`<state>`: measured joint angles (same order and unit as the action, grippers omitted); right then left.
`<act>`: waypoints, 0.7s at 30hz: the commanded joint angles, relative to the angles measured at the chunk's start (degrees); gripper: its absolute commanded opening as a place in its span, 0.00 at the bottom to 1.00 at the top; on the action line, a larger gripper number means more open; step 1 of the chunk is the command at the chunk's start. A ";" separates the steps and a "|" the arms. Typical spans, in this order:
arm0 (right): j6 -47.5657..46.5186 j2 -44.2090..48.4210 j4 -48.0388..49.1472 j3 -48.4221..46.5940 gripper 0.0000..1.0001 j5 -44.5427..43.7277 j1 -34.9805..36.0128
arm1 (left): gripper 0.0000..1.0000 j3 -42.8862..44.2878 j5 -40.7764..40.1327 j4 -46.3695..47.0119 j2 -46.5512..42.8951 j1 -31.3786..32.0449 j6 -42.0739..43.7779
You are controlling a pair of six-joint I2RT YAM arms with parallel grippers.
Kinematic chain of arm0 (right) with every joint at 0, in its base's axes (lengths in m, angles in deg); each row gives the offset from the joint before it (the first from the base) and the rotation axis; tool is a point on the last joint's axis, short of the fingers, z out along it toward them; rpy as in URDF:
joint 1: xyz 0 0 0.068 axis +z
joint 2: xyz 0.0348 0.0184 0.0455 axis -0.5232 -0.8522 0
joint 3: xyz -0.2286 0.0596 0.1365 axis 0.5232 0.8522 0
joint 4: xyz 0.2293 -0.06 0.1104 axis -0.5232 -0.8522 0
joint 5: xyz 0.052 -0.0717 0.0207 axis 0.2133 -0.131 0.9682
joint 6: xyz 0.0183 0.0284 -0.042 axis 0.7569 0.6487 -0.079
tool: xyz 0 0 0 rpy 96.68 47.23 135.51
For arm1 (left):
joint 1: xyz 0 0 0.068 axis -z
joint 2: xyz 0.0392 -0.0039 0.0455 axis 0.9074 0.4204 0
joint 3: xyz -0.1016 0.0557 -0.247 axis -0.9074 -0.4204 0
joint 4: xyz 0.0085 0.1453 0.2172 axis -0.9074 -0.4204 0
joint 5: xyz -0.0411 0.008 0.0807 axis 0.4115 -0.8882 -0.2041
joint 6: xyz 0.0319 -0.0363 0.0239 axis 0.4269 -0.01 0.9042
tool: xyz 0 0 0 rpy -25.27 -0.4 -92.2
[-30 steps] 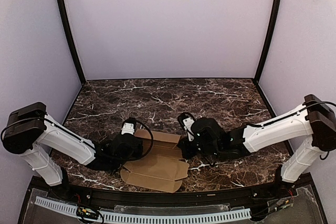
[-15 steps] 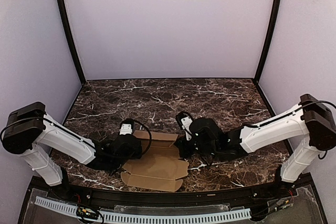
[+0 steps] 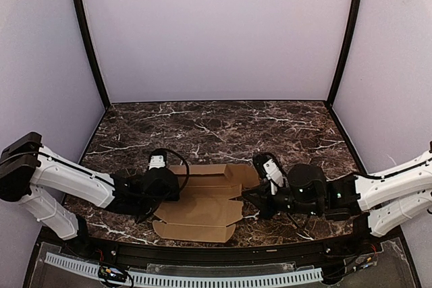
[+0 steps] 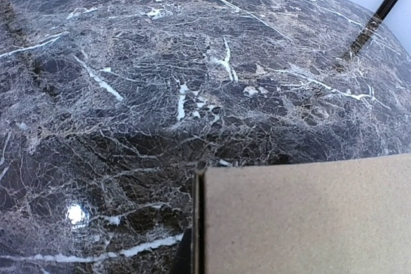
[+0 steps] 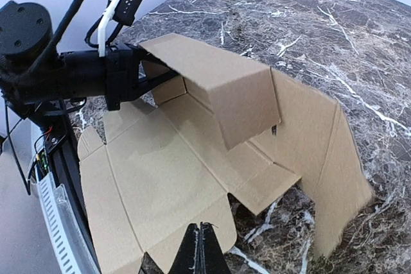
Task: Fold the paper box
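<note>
Your left gripper [image 5: 133,75] clamps 1 raised panel of paper box [image 3: 202,208] on marble table [image 3: 202,126]. Your right gripper [image 5: 199,249] fully closed, tips at box's right flap.

Overhead, 2 wrists (paper box [image 3: 202,200] shared)
</note>
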<state>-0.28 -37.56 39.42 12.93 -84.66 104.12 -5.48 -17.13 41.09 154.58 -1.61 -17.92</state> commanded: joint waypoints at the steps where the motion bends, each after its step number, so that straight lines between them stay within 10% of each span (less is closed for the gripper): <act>1: 0.25 3.92 4.58 5.79 0.00 -4.38 3.37 | 0.01 0.38 3.30 -3.74 -4.17 -0.88 -5.33; 21: -6.48 -0.93 27.09 6.13 0.00 -11.98 5.03 | 0.01 -4.60 10.14 -2.23 -13.87 -1.08 -11.14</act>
<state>-3.91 -36.58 59.49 21.12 -96.02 108.54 -8.76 -8.04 39.10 142.34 -2.42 -27.84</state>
